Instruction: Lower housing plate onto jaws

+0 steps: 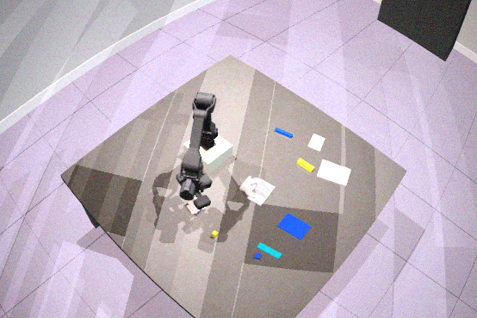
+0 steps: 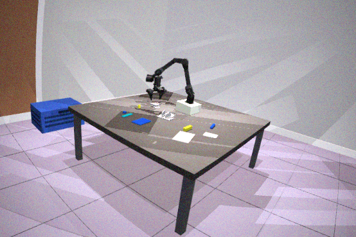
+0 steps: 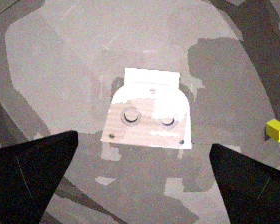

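Wrist view: your pincer (image 1: 194, 181) (image 2: 156, 97) (image 3: 145, 145) stands open above the desk (image 1: 293, 106) (image 2: 222, 149) (image 3: 31, 65), nothing between its fingers. The white housing plate (image 1: 195, 208) (image 2: 155, 105) (image 3: 149, 126) sits below, its two round openings facing up. A yellow cube (image 1: 214, 233) (image 2: 139, 106) (image 3: 276, 130) rests to its right. In the top view, you can see the white jaw assembly (image 1: 258, 191) (image 2: 166, 116) farther right, well apart from the plate, so the housing is not yet fitted.

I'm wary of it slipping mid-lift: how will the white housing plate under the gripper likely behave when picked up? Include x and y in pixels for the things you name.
The housing plate (image 1: 192, 207) (image 2: 155, 105) (image 3: 147, 131) looks rigid, so it probably won't sag. Its smooth face might slide between the fingers. The tab at one end could make it tip if gripped off-centre.
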